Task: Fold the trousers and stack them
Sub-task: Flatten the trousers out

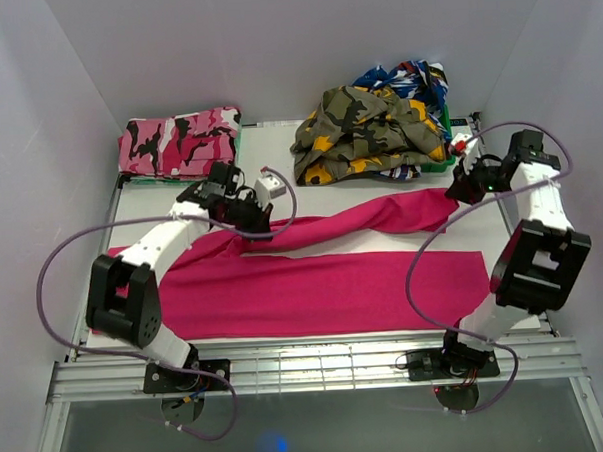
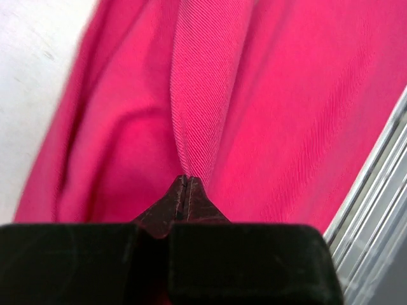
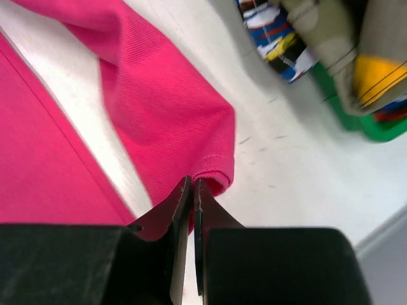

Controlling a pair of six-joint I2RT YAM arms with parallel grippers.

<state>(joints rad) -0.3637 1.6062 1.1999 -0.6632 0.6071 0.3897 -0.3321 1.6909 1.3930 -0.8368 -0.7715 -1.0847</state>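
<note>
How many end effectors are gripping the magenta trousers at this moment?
2. The left end effector pinches a ridge of the trousers near their middle; the right end effector pinches a leg hem on the right.

Nothing legible in any view right now. The trousers (image 1: 324, 290) show plain magenta cloth, no tag readable; the patterned clothes heap (image 1: 377, 128) at the back is too small for lettering.

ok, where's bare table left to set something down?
Bare table at the far edge between the pink camo stack and the olive pile, plus a thin strip between the legs of the trousers, right of centre. Far corners and the middle are crowded.
</note>
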